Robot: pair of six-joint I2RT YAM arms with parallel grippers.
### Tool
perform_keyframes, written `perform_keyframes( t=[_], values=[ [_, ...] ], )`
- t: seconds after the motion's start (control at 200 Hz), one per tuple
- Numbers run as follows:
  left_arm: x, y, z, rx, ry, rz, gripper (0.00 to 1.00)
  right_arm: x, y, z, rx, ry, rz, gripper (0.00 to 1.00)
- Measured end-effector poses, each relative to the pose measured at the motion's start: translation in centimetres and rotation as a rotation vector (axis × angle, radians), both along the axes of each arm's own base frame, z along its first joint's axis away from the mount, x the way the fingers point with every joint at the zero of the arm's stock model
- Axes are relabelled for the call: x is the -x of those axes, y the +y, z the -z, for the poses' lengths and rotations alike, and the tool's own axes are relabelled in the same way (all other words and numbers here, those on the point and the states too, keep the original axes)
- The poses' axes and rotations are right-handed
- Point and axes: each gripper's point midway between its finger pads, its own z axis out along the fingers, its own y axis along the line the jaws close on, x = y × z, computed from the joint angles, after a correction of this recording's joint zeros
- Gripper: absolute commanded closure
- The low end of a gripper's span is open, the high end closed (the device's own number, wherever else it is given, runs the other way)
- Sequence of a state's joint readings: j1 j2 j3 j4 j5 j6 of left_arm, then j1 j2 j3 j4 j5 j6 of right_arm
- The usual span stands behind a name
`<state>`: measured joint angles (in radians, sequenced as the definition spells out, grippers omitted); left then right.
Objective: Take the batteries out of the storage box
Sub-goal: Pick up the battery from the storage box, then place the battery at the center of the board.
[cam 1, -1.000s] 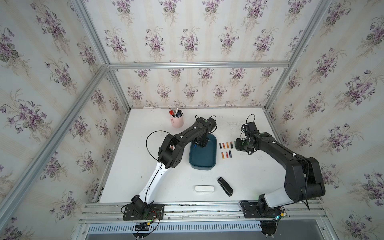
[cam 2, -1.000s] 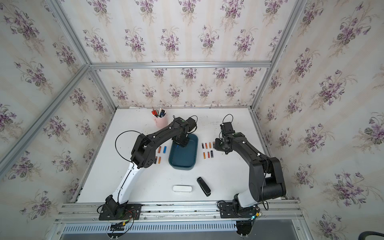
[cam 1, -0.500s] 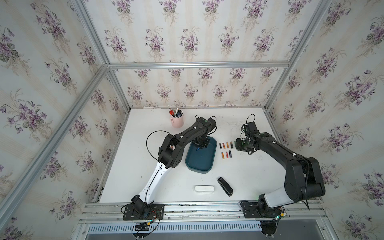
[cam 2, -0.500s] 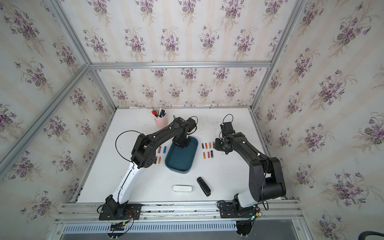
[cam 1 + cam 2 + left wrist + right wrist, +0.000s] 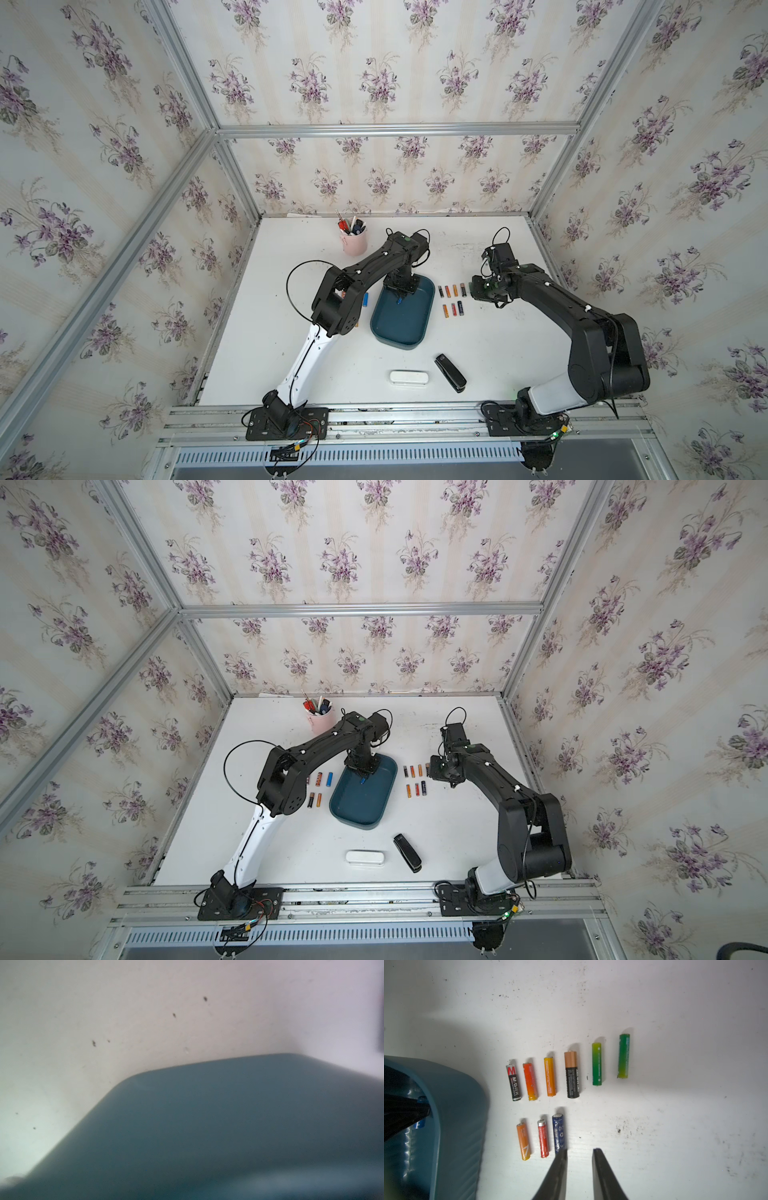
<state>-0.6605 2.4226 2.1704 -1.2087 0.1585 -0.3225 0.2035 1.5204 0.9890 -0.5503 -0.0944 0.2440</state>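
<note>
The teal storage box point(image 5: 399, 328) point(image 5: 357, 808) lies skewed on the white table. My left gripper point(image 5: 400, 296) point(image 5: 363, 776) reaches into its far end, shut on a blue battery point(image 5: 363, 780) point(image 5: 419, 1124). The left wrist view gives only a blurred box wall point(image 5: 228, 1126). Several batteries point(image 5: 452, 291) point(image 5: 549, 1076) lie in two rows right of the box, and more batteries point(image 5: 319, 789) lie left of it. My right gripper point(image 5: 579, 1150) point(image 5: 478, 291) hovers by the right rows, open and empty, one fingertip point(image 5: 562, 1154) at the end of a dark blue battery point(image 5: 559, 1132).
A pink cup point(image 5: 354, 243) with pens stands at the back, behind the left arm. A white oblong case point(image 5: 408, 377) and a black stapler-like object point(image 5: 450, 372) lie near the table's front edge.
The left gripper has closed on the blue battery inside the box. The box has turned, its near end swinging left. The right arm has hardly moved.
</note>
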Motion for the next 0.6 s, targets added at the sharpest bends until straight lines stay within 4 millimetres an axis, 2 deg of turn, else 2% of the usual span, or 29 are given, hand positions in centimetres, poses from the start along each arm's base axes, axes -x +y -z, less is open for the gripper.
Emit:
perform_keyframes(
  t=[0.125,0.36,0.455,0.599],
  values=[
    [-0.4,0.4,-2.0,0.069,-0.011,-0.041,0.86,-0.1,0.1,-0.1,-0.004,-0.001,-0.001,0.74],
    [0.1,1.5,-4.4,0.157,-0.012,-0.103,0.86,0.0,0.2,0.0,-0.012,0.004,0.000,0.74],
    [0.7,2.4,-5.7,0.185,-0.024,-0.122,0.85,0.0,0.3,0.0,-0.019,0.006,0.003,0.74],
    [1.7,4.8,-7.8,0.206,-0.047,-0.170,0.85,0.0,0.4,0.4,-0.024,0.016,0.001,0.74]
  ],
)
